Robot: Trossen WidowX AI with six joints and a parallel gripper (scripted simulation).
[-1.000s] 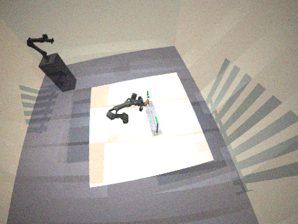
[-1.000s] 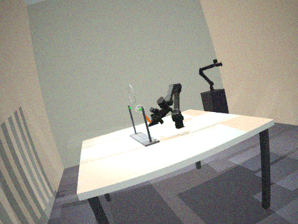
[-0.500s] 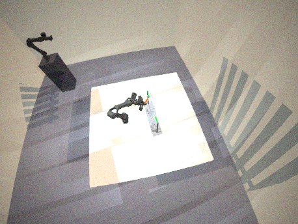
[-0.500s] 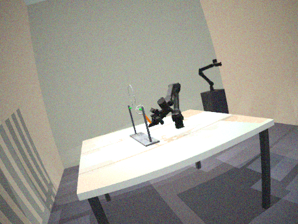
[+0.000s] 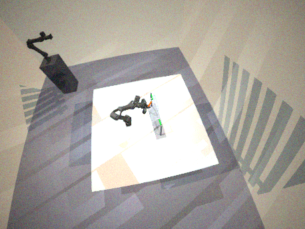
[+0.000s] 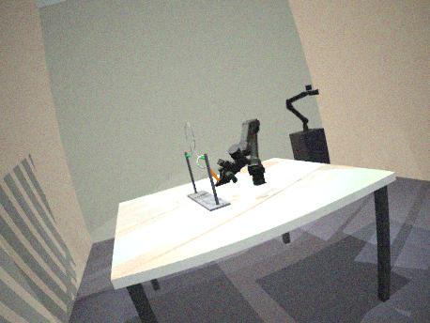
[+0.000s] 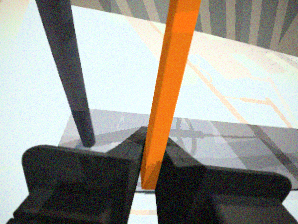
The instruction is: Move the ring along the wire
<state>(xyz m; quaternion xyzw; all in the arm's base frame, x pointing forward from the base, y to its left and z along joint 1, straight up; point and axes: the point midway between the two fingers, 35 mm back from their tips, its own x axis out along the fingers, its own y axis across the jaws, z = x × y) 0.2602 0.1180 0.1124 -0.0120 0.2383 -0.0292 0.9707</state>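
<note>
My gripper (image 5: 148, 106) (image 6: 218, 182) (image 7: 149, 132) is shut on the lower end of the orange handle (image 5: 150, 104) (image 6: 214, 175) (image 7: 170, 75), which slants up from the fingers. The pale ring (image 6: 197, 163) is at the handle's top, around or beside the green part (image 6: 203, 157) next to the nearer post (image 6: 211, 180) in the exterior view. Whether the ring touches the wire is too small to tell. The other green part (image 5: 160, 122) (image 6: 188, 155) is by the other post (image 5: 161, 130) (image 6: 190, 174). Between them the thin grey wire rises in a tall loop.
The posts stand on a grey base plate (image 5: 160, 136) (image 6: 222, 205) (image 7: 107, 120) on the table (image 5: 116, 140) (image 6: 164, 244). One dark post (image 7: 67, 65) stands left of the handle in the wrist view. Another arm on a black pedestal (image 5: 58, 74) (image 6: 308, 146) stands away from the table.
</note>
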